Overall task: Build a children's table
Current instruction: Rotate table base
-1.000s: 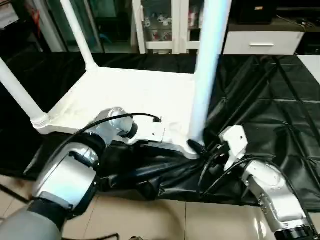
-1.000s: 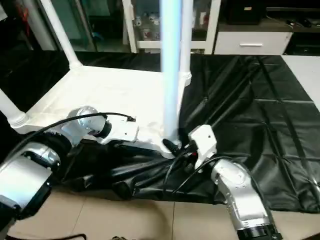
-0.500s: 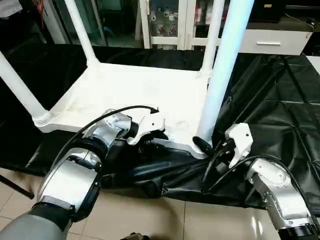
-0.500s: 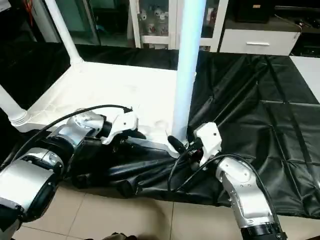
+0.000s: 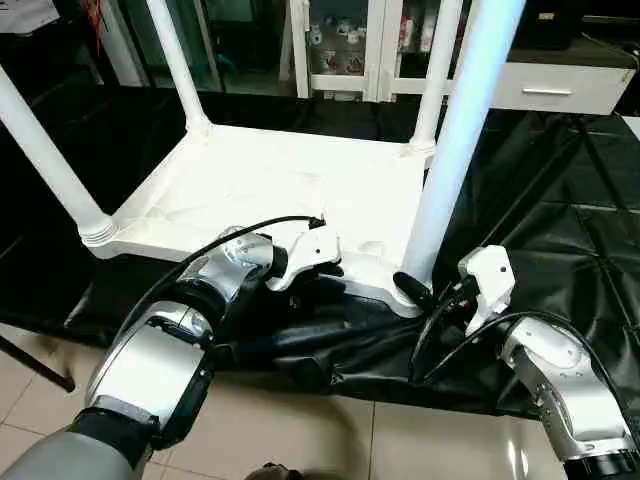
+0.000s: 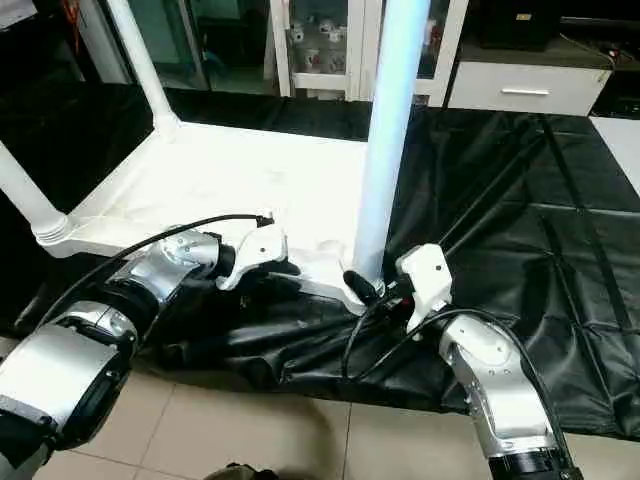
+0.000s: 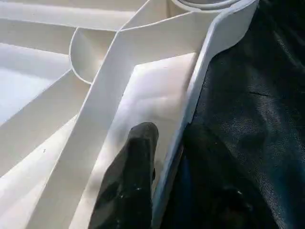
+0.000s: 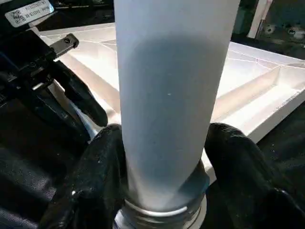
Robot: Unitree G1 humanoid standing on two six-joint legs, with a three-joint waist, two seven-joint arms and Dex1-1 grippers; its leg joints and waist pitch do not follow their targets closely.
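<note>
The children's table lies upside down, its white ribbed tabletop (image 5: 260, 185) on the black cover and its legs pointing up. The nearest leg (image 5: 455, 150) stands in the front right corner socket. My right gripper (image 8: 162, 157) is shut on that leg just above the socket, one black finger (image 8: 95, 176) on each side. At the tabletop's front edge my left gripper (image 7: 169, 162) straddles the rim. One finger (image 7: 136, 176) lies inside against the rim wall, the other outside over the black cloth. Other legs rise at the near left (image 5: 45, 150) and far left (image 5: 178, 65).
The black cover (image 5: 560, 200) hangs crumpled over the work surface's front edge (image 5: 330, 350), just under both grippers. Tiled floor (image 5: 300, 440) lies below. A white drawer unit (image 5: 550, 85) and a glass cabinet (image 5: 340, 40) stand behind the table.
My left wrist has turned and come off the flat of the tabletop's edge, and its fingers have closed around the rim. The right gripper keeps its hold on the leg. The camera has shifted.
</note>
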